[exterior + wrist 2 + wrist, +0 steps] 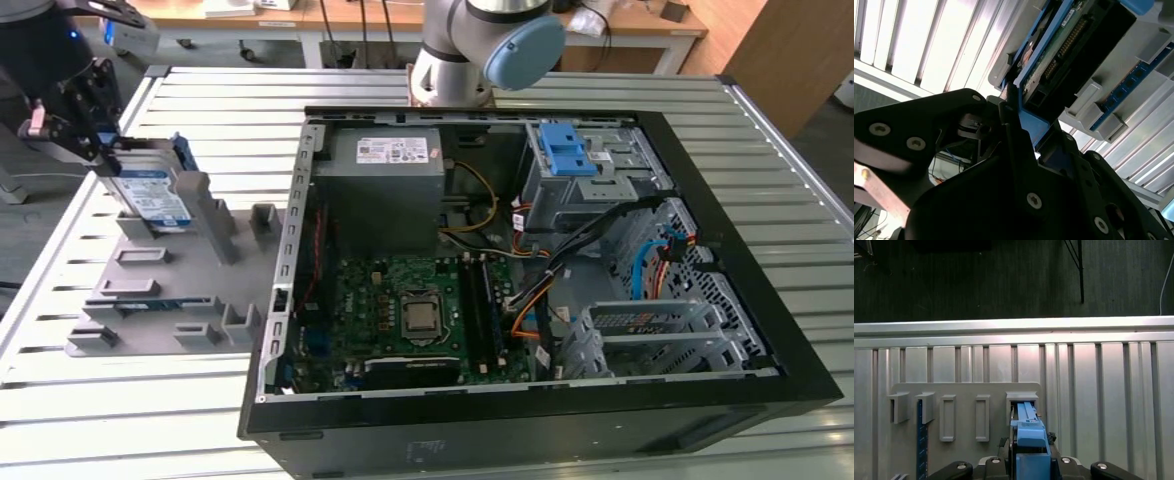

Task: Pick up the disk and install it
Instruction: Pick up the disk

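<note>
The disk [150, 197] stands on edge, a silver-grey drive with a white-and-blue label in a blue carrier, at the far slot of the grey holder plate [160, 275] on the exterior view's left. My gripper [107, 158] comes down on its top end, black fingers shut on the blue carrier. In the first wrist view the carrier [1026, 429] runs from my gripper [1028, 452] to the slot block. The second wrist view shows the disk's [1069, 47] connector edge just past my fingers [1010, 112]. Whether the disk has left the slot is unclear.
An open black computer case [787, 335] lies to the exterior view's right of the holder, with a motherboard, a grey power supply [387, 170] and a drive bay with blue latches [567, 152]. The arm's base [481, 50] stands behind it. A blue strip [919, 440] sits in another holder slot.
</note>
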Controlling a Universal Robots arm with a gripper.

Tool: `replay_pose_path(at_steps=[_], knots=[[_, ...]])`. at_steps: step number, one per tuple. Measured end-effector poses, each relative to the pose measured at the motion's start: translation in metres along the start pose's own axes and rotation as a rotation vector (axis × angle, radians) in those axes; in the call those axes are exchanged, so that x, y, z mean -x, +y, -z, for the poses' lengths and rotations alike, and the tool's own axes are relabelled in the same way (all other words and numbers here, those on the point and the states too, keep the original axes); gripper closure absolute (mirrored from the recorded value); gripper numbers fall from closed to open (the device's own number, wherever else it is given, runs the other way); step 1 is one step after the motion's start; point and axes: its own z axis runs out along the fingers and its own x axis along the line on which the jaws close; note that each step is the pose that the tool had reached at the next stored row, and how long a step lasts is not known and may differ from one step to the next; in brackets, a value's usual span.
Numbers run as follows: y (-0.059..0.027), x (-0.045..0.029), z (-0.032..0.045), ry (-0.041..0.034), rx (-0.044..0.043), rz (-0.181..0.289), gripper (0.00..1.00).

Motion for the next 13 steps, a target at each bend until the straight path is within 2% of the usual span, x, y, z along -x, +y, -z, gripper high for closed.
replay_pose_path(at_steps=[13], knots=[[0.0001, 0.0000, 0.0060, -0.0001, -0.0002, 0.000, 0.64]])
